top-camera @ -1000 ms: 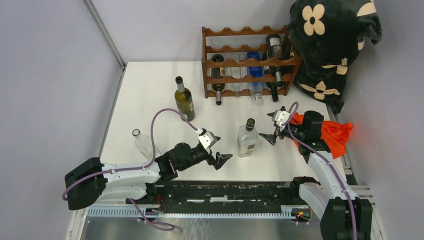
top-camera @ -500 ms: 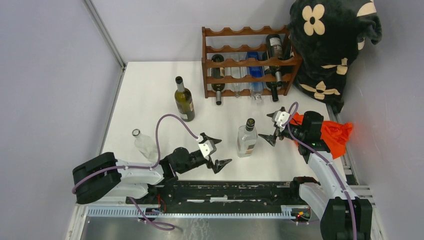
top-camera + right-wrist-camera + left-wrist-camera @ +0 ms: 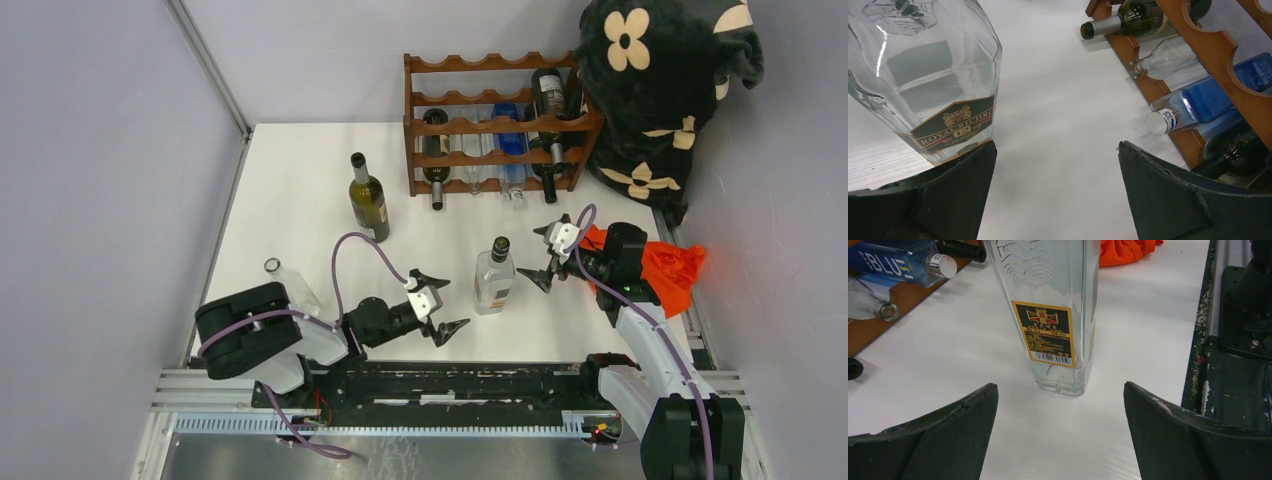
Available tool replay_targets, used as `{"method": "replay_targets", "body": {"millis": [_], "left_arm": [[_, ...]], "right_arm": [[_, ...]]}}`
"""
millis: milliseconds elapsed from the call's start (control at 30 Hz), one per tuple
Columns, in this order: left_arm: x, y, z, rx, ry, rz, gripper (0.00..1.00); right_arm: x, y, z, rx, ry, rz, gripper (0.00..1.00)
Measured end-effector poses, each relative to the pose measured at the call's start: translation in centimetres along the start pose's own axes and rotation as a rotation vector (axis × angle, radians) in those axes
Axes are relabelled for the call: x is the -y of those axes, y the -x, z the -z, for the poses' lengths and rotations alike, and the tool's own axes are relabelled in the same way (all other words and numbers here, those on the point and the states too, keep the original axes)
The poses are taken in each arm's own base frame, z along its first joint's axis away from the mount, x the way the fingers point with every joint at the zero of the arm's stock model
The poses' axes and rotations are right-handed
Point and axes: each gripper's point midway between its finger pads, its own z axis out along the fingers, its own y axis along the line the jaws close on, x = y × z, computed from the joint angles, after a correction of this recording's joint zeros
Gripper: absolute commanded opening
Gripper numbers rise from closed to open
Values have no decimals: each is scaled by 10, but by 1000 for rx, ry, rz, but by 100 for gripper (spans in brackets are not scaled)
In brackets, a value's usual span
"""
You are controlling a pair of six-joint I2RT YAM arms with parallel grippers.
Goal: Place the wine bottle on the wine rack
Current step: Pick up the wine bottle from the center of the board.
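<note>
Both jaws spread wide, gripping nothing; clear bottle upright between them, wine rack farther back.

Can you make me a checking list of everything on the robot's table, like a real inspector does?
Surface: white table, no spills seen.
Job's things: wine rack at the far edge, several bottles lying in it. A dark wine bottle, a square clear bottle and a round clear bottle stand upright on the table.
Clutter: orange cloth at the right edge; black flowered bundle beside the rack.
Claws: left claw open and empty; right claw open and empty. The square clear bottle stands between them, apart from both.
Cables: a purple cable loops over the left arm; another runs along the right arm.
Surroundings: grey walls.
</note>
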Motion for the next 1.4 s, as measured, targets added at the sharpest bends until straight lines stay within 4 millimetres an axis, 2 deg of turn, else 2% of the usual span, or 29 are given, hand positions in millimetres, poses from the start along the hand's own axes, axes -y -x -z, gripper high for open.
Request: {"method": "replay_targets", "body": {"millis": [400,667,933,1233,1333,1400], "left_arm": [[-3,-10,-21,41,4,-13,99],[-4,-39,-41,-1,-44,-8,98],[-18,-46,-65,10,-77,51,94],[-4,-53,-87,24,-199,113,92],[0,-53,-90,27,-223,112,85],[0,-52,-92,33,-228,112,76]], "right_arm": [[0,0,0,0,1,-1,98],[0,0,0,0,0,-1,98],[0,0,0,0,1,0,98],[0,0,0,0,1,2,98],[0,0,0,0,1,2,98],[0,0,0,0,1,3,98]]}}
